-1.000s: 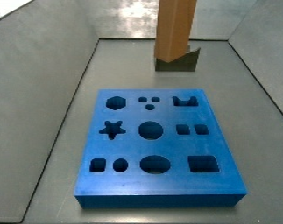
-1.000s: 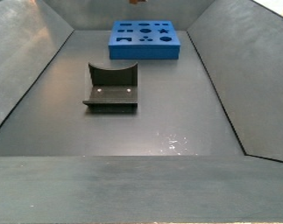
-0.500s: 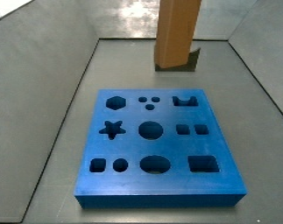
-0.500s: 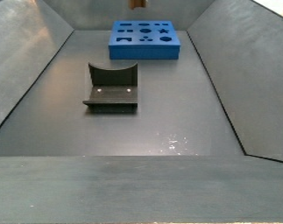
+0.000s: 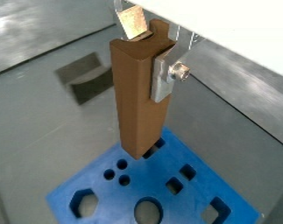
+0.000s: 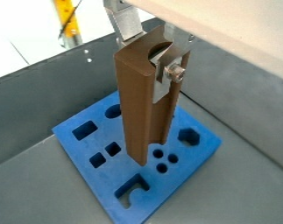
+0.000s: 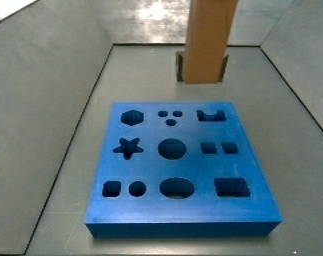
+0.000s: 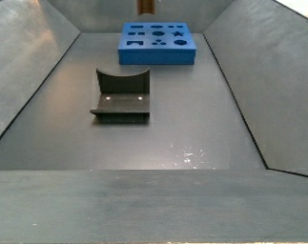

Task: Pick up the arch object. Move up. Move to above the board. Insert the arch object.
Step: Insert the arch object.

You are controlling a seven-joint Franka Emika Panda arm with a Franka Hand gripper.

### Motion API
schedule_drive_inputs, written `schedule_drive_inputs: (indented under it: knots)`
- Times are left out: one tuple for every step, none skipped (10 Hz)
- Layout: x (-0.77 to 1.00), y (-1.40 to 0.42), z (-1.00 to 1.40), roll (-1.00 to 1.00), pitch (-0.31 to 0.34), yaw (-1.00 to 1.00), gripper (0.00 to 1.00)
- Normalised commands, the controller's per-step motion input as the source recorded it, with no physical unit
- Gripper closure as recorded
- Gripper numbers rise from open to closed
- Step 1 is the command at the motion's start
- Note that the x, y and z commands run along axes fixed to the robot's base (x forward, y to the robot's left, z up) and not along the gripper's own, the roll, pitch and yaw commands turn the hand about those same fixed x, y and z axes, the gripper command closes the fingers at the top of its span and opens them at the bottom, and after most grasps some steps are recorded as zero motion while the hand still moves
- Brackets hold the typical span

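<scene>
My gripper (image 5: 150,48) is shut on the top of the arch object (image 5: 137,96), a tall slim orange-brown block with a scooped top; it also shows in the other wrist view, gripper (image 6: 147,48) and arch object (image 6: 137,105). The silver fingers (image 5: 167,74) clamp its upper end. The block hangs upright, high over the far edge of the blue board (image 5: 208,171) with shaped cut-outs. In a side view the arch object (image 7: 208,40) hangs beyond the board (image 7: 197,168); the gripper is above that frame. In a side view the board (image 8: 156,59) and the dark fixture show.
The dark fixture (image 8: 120,95) stands on the grey floor in mid-bin, partly hidden behind the arch object in a side view (image 7: 181,68) and seen in a wrist view (image 5: 82,74). Sloping grey walls (image 8: 29,86) enclose the bin.
The arch object, held in my gripper, has shifted slightly right and nearer the board in the side view, now covering more of the fixture. Board and fixture have not moved.
</scene>
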Motion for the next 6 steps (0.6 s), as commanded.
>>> schedule_drive_inputs:
  knots:
    - [0.70, 0.06, -0.17, 0.00, -0.004, -0.51, 1.00]
    - [0.72, 0.06, -0.20, 0.00, 0.000, -0.49, 1.00]
    - [0.72, 0.06, -0.24, 0.00, 0.000, -0.43, 1.00]
    - [0.55, 0.00, -0.22, 0.02, 0.079, -0.18, 1.00]
    - [0.43, 0.00, -0.27, 0.02, 0.059, -0.07, 1.00]
    - [0.43, 0.00, -0.30, 0.01, 0.039, -0.01, 1.00]
